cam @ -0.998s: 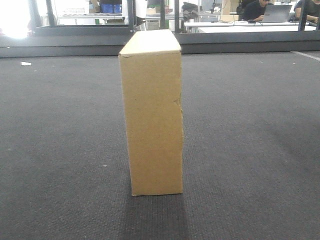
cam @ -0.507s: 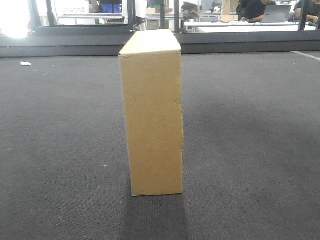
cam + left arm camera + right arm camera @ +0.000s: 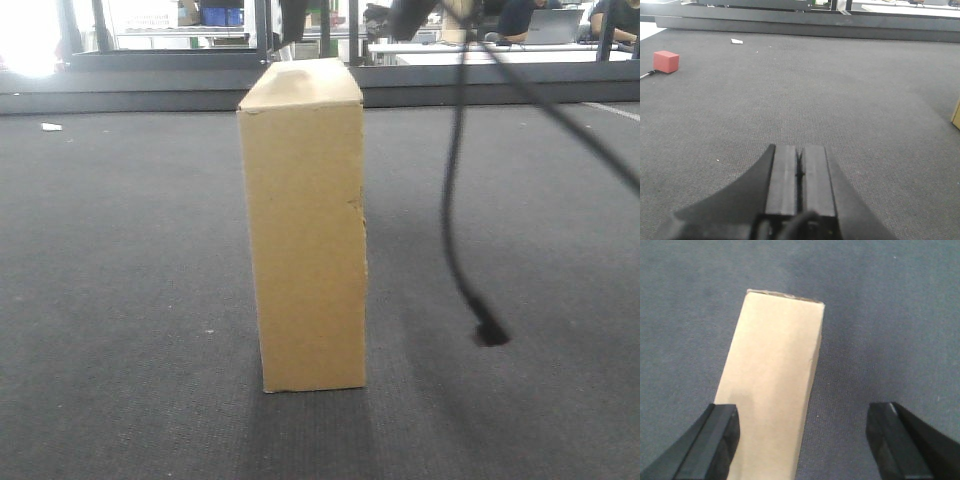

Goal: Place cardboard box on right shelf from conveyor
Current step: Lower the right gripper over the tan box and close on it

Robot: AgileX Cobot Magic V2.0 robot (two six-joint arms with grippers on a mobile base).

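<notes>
The cardboard box (image 3: 308, 225) stands upright on its narrow end in the middle of the dark grey conveyor (image 3: 120, 250). From above, the right wrist view shows the box's (image 3: 775, 380) tan top face. My right gripper (image 3: 804, 412) hovers over it, open wide. The box sits in the left part of the gap, and the left finger (image 3: 715, 440) overlaps its edge. My left gripper (image 3: 799, 148) is shut on nothing, low over the belt (image 3: 805, 90), with a sliver of the box (image 3: 957, 112) at the right edge. The right shelf is out of view.
A black cable (image 3: 455, 200) hangs down right of the box, its end (image 3: 490, 333) near the belt. A red block (image 3: 666, 61) lies far left on the belt, with a white scrap (image 3: 736, 41) beyond it. A dark rail (image 3: 150, 90) edges the far side.
Dark arm parts and a hanging black cable have come into the front view above and right of the box. The box has not moved.
</notes>
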